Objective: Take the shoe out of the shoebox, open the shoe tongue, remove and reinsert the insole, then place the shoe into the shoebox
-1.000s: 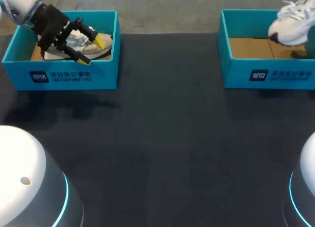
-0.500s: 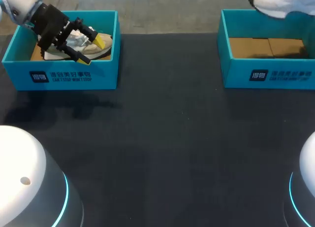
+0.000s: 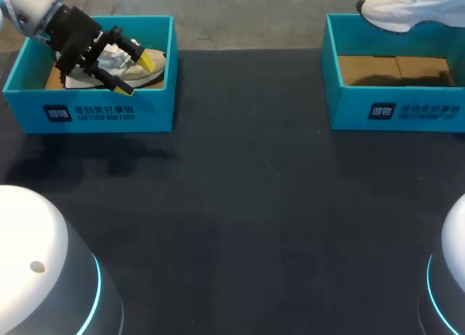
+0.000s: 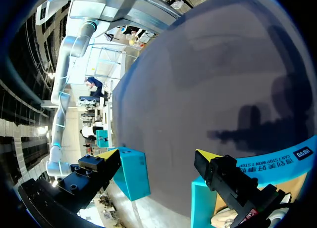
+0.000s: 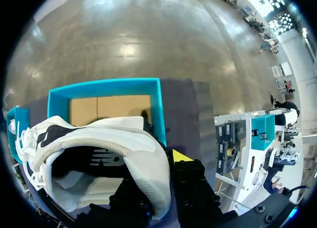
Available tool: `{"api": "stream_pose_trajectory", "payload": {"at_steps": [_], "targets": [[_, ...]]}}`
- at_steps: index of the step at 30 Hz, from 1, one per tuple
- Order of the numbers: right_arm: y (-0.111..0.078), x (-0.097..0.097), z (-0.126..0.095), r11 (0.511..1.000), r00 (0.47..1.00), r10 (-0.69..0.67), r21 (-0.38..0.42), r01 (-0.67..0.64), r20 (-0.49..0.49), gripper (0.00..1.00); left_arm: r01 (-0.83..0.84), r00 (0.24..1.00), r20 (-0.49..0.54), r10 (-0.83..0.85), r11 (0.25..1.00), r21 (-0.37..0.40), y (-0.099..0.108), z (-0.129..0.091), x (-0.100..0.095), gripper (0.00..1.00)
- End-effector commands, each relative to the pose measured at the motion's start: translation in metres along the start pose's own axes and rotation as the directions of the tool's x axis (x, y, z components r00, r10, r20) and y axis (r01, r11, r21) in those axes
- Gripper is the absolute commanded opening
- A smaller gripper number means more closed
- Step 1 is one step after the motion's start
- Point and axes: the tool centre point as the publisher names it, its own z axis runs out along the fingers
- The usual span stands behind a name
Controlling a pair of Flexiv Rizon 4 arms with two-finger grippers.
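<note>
White lace-up sneaker [image 3: 410,6], held in the air over the far side of the teal cardboard shoebox with a brown floor [image 3: 396,106]. Nothing else shows inside that box. In the right wrist view the right gripper [image 5: 161,171] pinches the padded heel wall. One yellow tip lies against the outside and the partner finger is sunk inside the collar (its tip hidden). Since the sneaker hangs free of any support, the grip is judged closed and firm. The mouth of the shoe faces the wrist camera and shows a mostly dark interior.

Step in hand, as judged: taking the shoe out of the shoebox, close to complete. The next move calls for carrying the sneaker to the black table surface [image 3: 254,204] between the boxes. It should go down sole-first, steady enough for the tongue to be pulled open. A heel-only hold may let the toe swing, so a slow descent is advisable.

Across the table, the left gripper [image 3: 138,74] hovers above a second teal shoebox [image 3: 109,113]. Its yellow-tipped fingers are spread wide over a beige-and-grey sneaker [image 3: 154,73] lying on that box's floor. The left wrist view shows nothing clamped between them. This arm is well apart from the white sneaker and would have to cross the table to help with the tongue.
</note>
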Motion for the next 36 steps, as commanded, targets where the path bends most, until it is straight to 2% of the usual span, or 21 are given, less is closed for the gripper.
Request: {"api": "stream_pose_trajectory", "payload": {"at_steps": [1,18,25,36], "targets": [[-0.004,-0.001,-0.002,1.000,1.000,0.000,-0.017,0.000,-0.004,0.00,-0.001,1.000,-0.003,0.001,1.000,0.002,0.000,-0.001,0.000,1.00],[-0.004,-0.001,-0.002,1.000,1.000,0.000,-0.017,0.000,-0.004,0.00,-0.001,1.000,-0.003,0.001,1.000,0.002,0.000,-0.001,0.000,1.00],[-0.004,0.002,0.015,0.998,0.999,0.052,-0.029,-0.052,0.002,0.00,-0.001,1.000,-0.003,0.001,1.000,0.002,0.000,-0.001,0.000,1.00],[-0.010,0.016,0.044,0.998,0.998,0.051,-0.045,-0.049,0.048,0.00,-0.001,1.000,-0.003,0.001,1.000,0.002,0.000,-0.001,0.000,1.00]]}}
